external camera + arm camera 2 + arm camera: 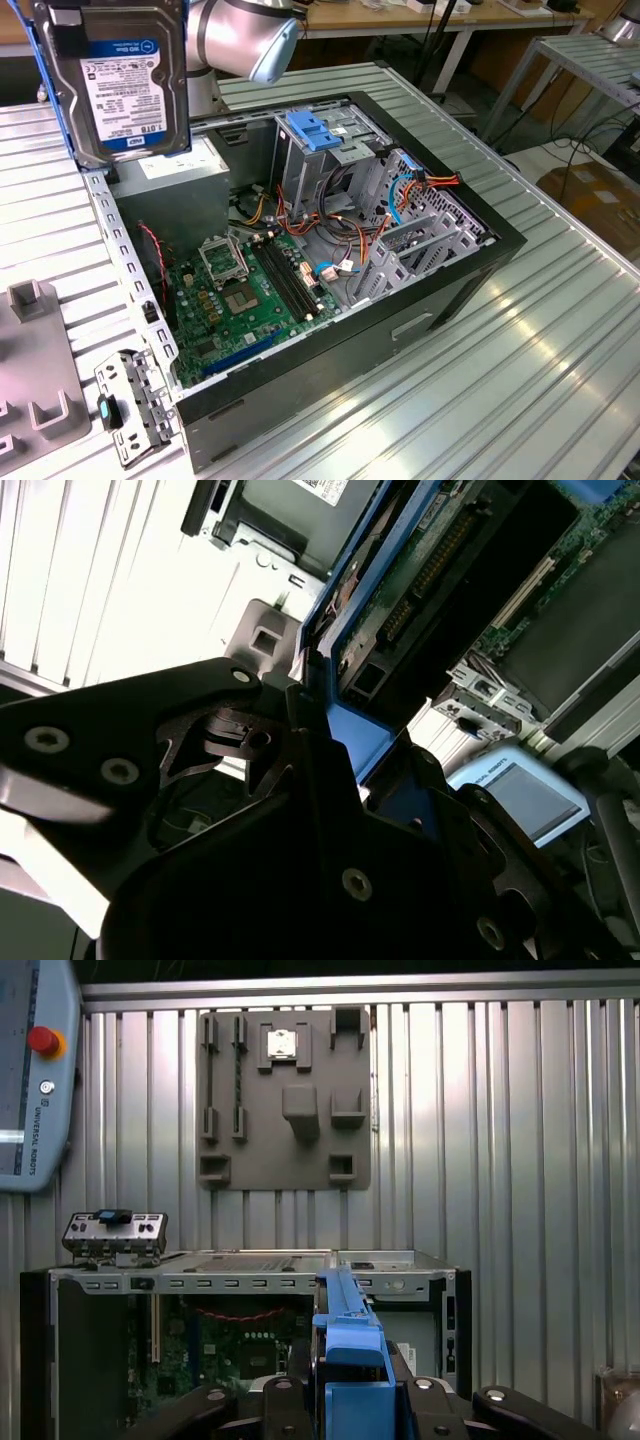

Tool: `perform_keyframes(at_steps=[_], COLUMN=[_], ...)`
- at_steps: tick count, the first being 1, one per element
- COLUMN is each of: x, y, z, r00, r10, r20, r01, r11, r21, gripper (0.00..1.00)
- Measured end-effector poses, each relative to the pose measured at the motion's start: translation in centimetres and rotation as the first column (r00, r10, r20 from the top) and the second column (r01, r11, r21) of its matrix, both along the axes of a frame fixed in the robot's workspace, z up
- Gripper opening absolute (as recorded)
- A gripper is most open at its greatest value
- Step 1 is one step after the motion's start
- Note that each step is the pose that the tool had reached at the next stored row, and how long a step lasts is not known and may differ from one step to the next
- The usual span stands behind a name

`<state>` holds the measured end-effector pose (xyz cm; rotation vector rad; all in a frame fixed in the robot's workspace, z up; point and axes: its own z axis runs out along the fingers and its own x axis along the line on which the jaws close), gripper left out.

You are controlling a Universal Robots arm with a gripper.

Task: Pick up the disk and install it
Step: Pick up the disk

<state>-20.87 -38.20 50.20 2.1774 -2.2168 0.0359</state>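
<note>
An open black computer case lies on its side on the ribbed metal tabletop. A green motherboard covers its floor, and a light-blue latch plate sits atop its drive cage. Just beside the case's rim lies a small metal bracket with a blue tab, with a grey moulded holder tray apart from the case beyond it.

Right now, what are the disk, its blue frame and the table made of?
The disk looks like dark grey metal with a dull finish and a white paper label stuck on. Its frame seems to be smooth, bright blue plastic. The table looks like shiny ribbed metal, because light glints along its ridges.
</note>
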Motion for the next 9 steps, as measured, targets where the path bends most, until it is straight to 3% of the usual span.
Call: perform_keyframes(at_steps=[9], x=[2.42], y=[-0.16], z=[-0.04], r00=[1.0000], r10=[0.000], r20=[0.0000], r01=[0.000], r11=[1.0000], r21=[0.0000], gripper=[0.37])
